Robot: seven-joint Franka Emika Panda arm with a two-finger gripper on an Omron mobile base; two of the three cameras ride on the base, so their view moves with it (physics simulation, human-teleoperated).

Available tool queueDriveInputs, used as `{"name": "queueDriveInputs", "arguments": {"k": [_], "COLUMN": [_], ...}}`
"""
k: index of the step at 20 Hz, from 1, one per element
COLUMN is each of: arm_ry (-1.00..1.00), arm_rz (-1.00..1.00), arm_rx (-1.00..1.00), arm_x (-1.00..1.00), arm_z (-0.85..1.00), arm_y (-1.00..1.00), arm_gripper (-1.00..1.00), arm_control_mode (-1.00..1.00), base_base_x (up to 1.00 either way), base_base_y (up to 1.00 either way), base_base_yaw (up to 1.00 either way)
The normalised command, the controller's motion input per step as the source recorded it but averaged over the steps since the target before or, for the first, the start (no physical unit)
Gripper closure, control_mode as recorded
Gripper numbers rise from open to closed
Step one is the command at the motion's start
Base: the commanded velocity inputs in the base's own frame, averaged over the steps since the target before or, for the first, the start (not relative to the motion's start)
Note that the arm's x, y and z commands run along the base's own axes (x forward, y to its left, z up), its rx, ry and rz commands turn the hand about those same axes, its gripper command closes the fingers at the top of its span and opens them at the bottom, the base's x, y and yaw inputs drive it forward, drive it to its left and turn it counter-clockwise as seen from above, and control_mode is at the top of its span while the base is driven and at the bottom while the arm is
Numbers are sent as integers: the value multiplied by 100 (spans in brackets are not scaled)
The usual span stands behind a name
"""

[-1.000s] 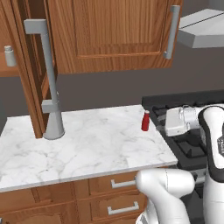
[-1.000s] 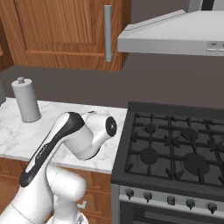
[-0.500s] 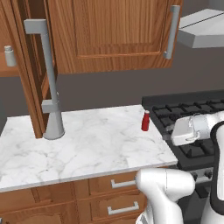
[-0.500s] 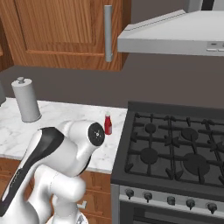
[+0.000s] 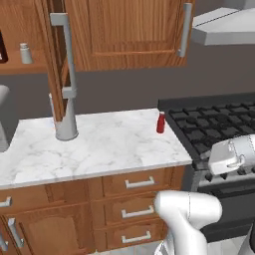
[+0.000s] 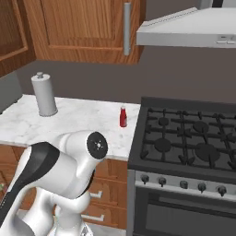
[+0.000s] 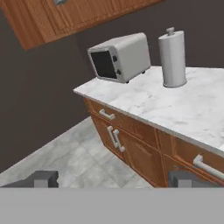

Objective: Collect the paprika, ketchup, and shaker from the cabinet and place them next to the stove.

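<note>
Your claw [image 7: 112, 179] hangs open and empty, low in front of the white marble worktop [image 5: 99, 149]. The slim red ketchup bottle [image 5: 160, 122] already stands beside the black gas stove [image 6: 189, 138]. The tiny pale shaker [image 5: 25, 53] on the brown wooden cabinet [image 5: 30, 67] shelf looks light, rigid and tippable; pinch its body mid-height. Mind the open door's grey bar handle [image 5: 67, 55] and the grey knob-topped cylinder [image 6: 44, 94].

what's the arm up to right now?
It is between pickups, holding nothing. The ketchup already stands on the marble counter beside the stove. The shaker and a dark jar at the frame edge, likely the paprika, sit on the shelf of the open cabinet. The hand is open and empty, low in front of the counter, looking toward the grey microwave and the knob-topped cylinder.
</note>
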Motion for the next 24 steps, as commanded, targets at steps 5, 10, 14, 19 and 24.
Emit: {"name": "queueDriveInputs", "arguments": {"k": [5, 10, 14, 19, 24], "arm_ry": [0, 0, 0, 0, 0], "arm_rz": [0, 0, 0, 0, 0], "arm_rx": [0, 0, 0, 0, 0], "arm_x": [0, 0, 0, 0, 0], "arm_z": [0, 0, 0, 0, 0], "arm_y": [0, 0, 0, 0, 0], "arm_gripper": [-100, -100, -100, -100, -100], "arm_control_mode": [100, 100, 100, 100, 100], "base_base_x": [-85, -52, -30, -5, 1], "base_base_y": [84, 100, 99, 83, 88], "base_base_yaw": [11, 0, 0, 0, 0]}}
